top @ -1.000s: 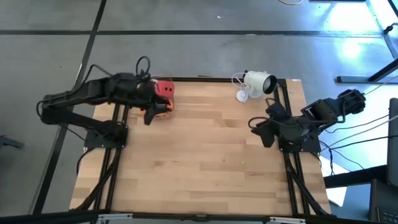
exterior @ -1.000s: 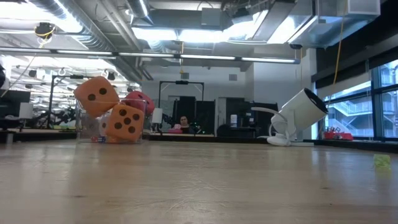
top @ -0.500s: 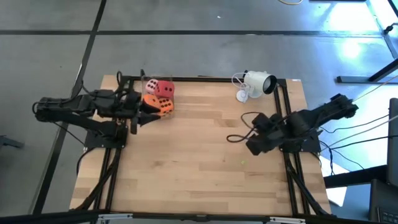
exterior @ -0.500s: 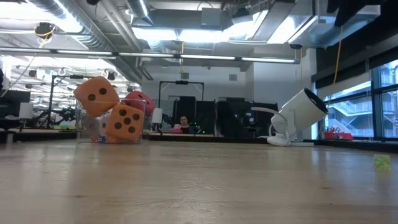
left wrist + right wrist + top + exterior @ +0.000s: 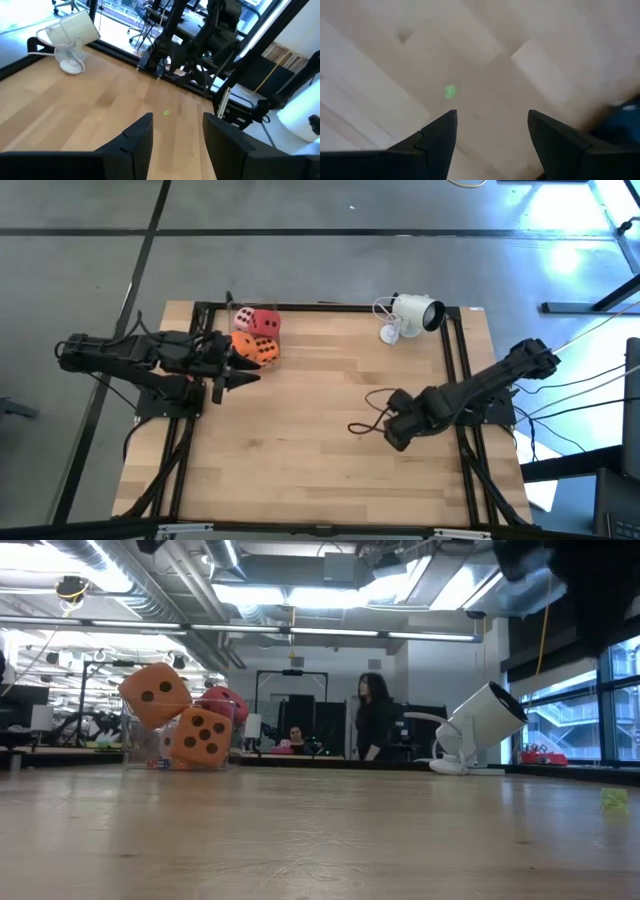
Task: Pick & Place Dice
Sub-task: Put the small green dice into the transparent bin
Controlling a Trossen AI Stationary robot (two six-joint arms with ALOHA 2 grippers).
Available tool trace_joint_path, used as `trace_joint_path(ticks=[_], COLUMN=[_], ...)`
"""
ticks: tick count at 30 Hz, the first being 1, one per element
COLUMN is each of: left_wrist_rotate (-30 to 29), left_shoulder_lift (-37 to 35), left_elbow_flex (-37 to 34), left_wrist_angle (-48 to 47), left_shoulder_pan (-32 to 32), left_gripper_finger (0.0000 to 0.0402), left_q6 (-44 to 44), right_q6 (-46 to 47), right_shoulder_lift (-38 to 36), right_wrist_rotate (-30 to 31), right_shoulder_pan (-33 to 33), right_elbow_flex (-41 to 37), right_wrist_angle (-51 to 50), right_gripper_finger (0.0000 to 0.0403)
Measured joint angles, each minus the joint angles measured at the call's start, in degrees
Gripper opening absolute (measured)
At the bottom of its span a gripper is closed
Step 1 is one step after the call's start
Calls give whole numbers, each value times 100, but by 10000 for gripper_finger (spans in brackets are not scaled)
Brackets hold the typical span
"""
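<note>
The dice sit in a cluster at the table's far left. A red die (image 5: 263, 322) lies farthest back, with an orange die (image 5: 256, 350) in front of it. The low view shows a tilted orange die (image 5: 155, 693) leaning on a second orange die (image 5: 200, 737), which sits in a clear box, and the red die (image 5: 226, 700) behind them. My left gripper (image 5: 243, 376) is open, level, just near-left of the cluster, with nothing between its fingers (image 5: 142, 135). My right gripper (image 5: 393, 432) points down over the table's right half, open above bare wood (image 5: 490, 75).
A white camera on a stand (image 5: 412, 315) occupies the far right of the table. A small green speck (image 5: 450, 91) lies on the wood under my right gripper. Black frame rails (image 5: 455, 350) run along both sides. A person (image 5: 372, 725) stands in the room behind.
My left gripper has drawn back from the dice toward the table's left edge and sunk a little; the dice stay put. My right gripper has swung from the right edge toward the table's middle, tipped to point down and come lower. A person has stepped into view behind.
</note>
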Motion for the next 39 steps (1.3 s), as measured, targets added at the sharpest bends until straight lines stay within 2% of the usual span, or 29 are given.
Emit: trace_joint_path(ticks=[6,10,18,27,39], left_wrist_rotate=[-2,-1,9,4,2], left_shoulder_lift=[2,2,4,4,4], left_elbow_flex=[0,0,2,2,7], left_wrist_angle=[0,0,-2,-4,-4], left_shoulder_pan=[0,0,0,0,0], left_gripper_finger=[163,163,163,164,163], left_q6=[1,3,6,-8,-48], right_q6=[166,294,507,116,-114], right_shoulder_lift=[0,0,143,957,1358], right_wrist_rotate=[-746,-892,-902,-1196,-1173], right_shoulder_pan=[2,2,0,-2,-44], right_elbow_flex=[-789,-1026,-1274,-1276,-1274], right_wrist_angle=[1415,2040,2170,2458,2826], right_gripper_finger=[245,245,245,245,245])
